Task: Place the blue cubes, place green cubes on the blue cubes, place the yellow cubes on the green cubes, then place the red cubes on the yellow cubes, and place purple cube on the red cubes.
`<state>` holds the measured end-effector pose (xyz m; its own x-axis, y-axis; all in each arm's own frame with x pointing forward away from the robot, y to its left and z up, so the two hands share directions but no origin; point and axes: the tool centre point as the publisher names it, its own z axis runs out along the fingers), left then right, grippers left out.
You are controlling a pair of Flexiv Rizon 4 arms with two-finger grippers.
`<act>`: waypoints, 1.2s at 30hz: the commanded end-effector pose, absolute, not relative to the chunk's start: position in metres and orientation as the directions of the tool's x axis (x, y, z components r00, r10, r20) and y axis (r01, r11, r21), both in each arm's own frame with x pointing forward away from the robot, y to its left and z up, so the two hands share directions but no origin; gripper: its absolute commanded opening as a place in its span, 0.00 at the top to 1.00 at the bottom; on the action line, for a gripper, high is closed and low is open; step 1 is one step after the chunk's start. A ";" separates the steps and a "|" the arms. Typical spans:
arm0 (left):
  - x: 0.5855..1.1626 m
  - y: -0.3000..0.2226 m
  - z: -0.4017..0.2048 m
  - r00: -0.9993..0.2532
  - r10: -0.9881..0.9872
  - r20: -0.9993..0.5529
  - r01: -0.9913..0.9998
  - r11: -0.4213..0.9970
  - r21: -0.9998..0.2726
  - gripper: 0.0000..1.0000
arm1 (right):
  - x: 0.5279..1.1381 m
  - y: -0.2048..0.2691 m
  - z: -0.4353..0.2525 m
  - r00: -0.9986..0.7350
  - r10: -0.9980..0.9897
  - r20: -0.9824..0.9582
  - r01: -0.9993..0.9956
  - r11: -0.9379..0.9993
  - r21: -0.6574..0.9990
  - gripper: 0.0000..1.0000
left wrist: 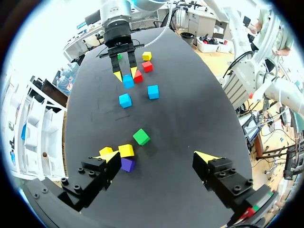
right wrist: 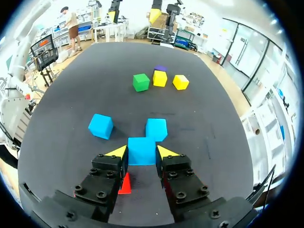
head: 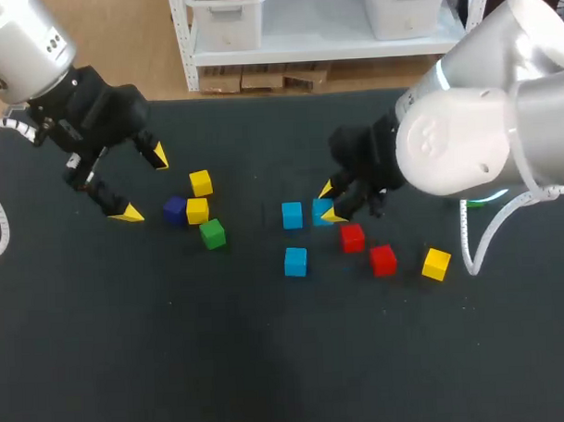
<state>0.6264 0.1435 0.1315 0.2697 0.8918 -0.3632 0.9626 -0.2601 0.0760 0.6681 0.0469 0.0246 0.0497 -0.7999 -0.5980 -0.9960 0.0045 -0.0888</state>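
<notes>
Two right fingers (right wrist: 169, 153) pinch a blue cube (right wrist: 141, 151), second blue cube (right wrist: 156, 129) alongside

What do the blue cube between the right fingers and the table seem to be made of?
The blue cube is likely painted wood or hard plastic: even colour, crisp edges, dull sheen. The table seems covered with a dark matte cloth or mat: no reflections, only faint scuffs.

left tool (left wrist: 159, 156) spread wide, right tool (right wrist: 142, 152) clamped
</notes>
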 end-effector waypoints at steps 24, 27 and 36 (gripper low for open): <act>0.626 0.144 0.131 0.272 0.891 -0.364 0.962 -0.261 0.079 0.00 | 0.685 0.051 -0.001 -0.010 -0.810 -0.586 -0.997 0.054 -0.058 1.00; 0.626 0.144 0.131 0.272 0.891 -0.364 0.962 -0.261 0.079 0.00 | 0.687 0.051 -0.001 -0.011 -0.811 -0.585 -0.997 0.055 -0.057 1.00; 0.626 0.144 0.131 0.272 0.891 -0.364 0.962 -0.261 0.079 0.00 | 0.690 0.053 -0.001 -0.005 -0.811 -0.585 -0.997 0.046 -0.055 1.00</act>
